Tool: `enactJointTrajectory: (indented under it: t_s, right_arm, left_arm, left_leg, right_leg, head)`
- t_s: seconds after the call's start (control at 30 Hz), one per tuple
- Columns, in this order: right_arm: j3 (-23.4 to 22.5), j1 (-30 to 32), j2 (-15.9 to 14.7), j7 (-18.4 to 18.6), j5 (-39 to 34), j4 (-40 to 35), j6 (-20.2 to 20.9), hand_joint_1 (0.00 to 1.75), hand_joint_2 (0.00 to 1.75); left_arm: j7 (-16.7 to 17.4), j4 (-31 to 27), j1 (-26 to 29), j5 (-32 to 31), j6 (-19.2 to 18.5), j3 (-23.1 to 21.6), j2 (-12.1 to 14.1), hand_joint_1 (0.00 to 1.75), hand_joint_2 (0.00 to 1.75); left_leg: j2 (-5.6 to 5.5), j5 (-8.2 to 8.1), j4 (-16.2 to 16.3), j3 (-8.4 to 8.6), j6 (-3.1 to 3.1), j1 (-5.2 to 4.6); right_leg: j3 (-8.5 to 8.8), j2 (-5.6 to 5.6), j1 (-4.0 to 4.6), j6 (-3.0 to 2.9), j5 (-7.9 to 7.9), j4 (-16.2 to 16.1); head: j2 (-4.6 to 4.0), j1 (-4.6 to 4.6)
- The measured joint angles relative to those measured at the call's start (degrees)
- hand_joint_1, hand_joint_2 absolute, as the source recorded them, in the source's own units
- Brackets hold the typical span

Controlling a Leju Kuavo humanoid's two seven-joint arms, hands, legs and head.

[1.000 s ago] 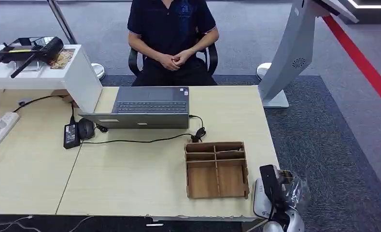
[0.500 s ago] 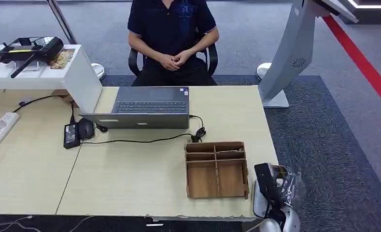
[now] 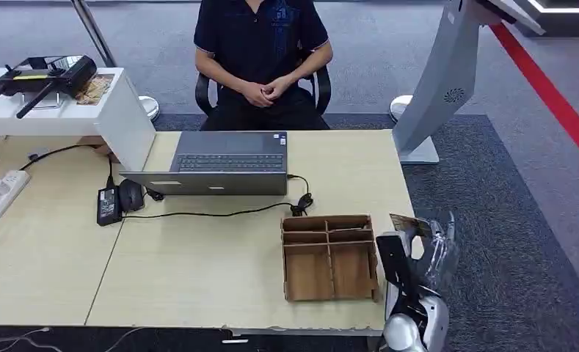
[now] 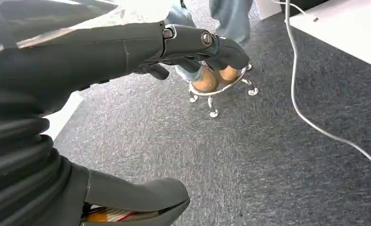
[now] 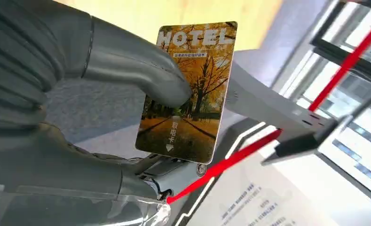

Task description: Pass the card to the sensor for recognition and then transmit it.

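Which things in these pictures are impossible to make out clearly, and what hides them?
- The kiosk: its top, where a sensor would be, is cut off by the head view's upper edge.
- The card: the right hand's thumb covers part of its face in the right wrist view; its small print is too small to read.
- The right hand: clear plastic wrap blurs its fingers in the head view.
- The person: cut off above the shoulders.

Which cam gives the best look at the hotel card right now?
Right wrist view: the hotel card faces the camera, print legible, pinched by the right hand. In the head view the card is a small dark sliver at the desk's edge, above that hand.
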Motion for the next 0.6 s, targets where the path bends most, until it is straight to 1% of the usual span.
enactJointTrajectory:
  t_s: [0.27,0.4,0.6]
  right_arm:
    - [2.34,0.24,0.72,0.11,-0.96,-6.68,0.00,1.75,1.75]
    - [3.95,0.23,0.76,0.29,-2.29,-8.45,0.02,1.75,1.75]
    - [7.78,-1.06,0.92,1.77,-3.63,-9.68,0.04,1.75,1.75]
  left_arm:
    - [-0.15,0.00,-0.01,0.00,0.00,0.00,0.00,0.00,1.75]
    - [-0.15,0.00,-0.04,0.00,0.00,-0.02,0.00,0.00,1.75]
    - [-0.81,0.00,-0.06,-0.20,0.00,-0.11,0.00,0.00,1.75]
  left_leg:
    - [0.00,0.00,0.00,0.00,0.00,0.00]
    - [0.00,0.00,0.00,0.00,0.00,0.00]
    - [0.00,0.00,0.00,-0.01,0.00,0.01]
  right_leg:
    - [-0.01,0.00,0.00,0.00,0.00,-0.01]
    - [0.00,0.00,0.01,0.00,0.00,0.00]
    - [0.00,0.00,0.01,0.00,0.00,0.01]
  head:
    - [0.00,0.00]
    - [0.00,0.00]
    - [0.00,0.00]
